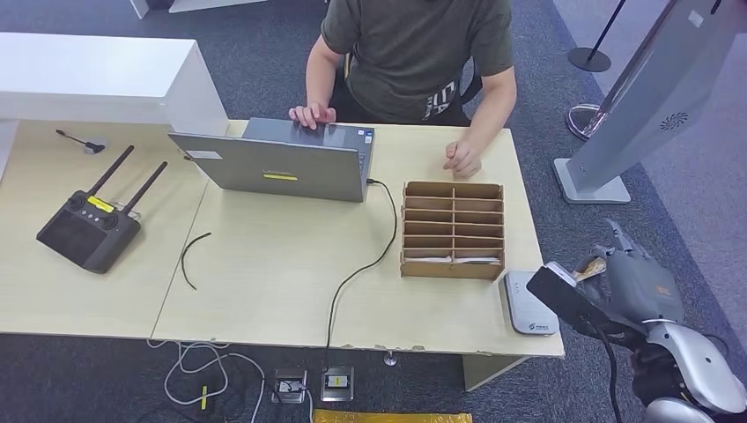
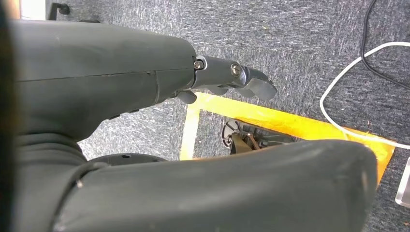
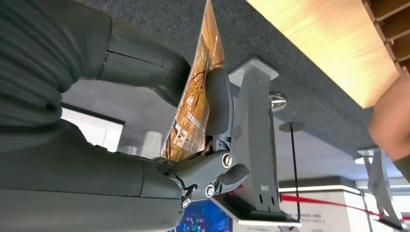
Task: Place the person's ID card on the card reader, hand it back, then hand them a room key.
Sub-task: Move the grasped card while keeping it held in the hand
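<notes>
The right hand (image 1: 630, 282) hovers off the table's near right corner, pinching an orange-printed card (image 3: 196, 92) between thumb and fingers; whether it is the ID card or a room key I cannot tell. The left hand (image 2: 145, 121) hangs over the carpet with its fingers extended and nothing in them, as far as the wrist view shows. Just beside the right hand, the grey card reader (image 1: 527, 304) lies at the table (image 1: 264, 282) edge. Beyond it stands the cardboard slot rack (image 1: 453, 229), then the laptop (image 1: 282, 163), where the person (image 1: 414, 53) rests one hand. The pinch looks thin: a tilt of the wrist could slip the card onto the floor, and a low approach could nudge the reader off the edge.
</notes>
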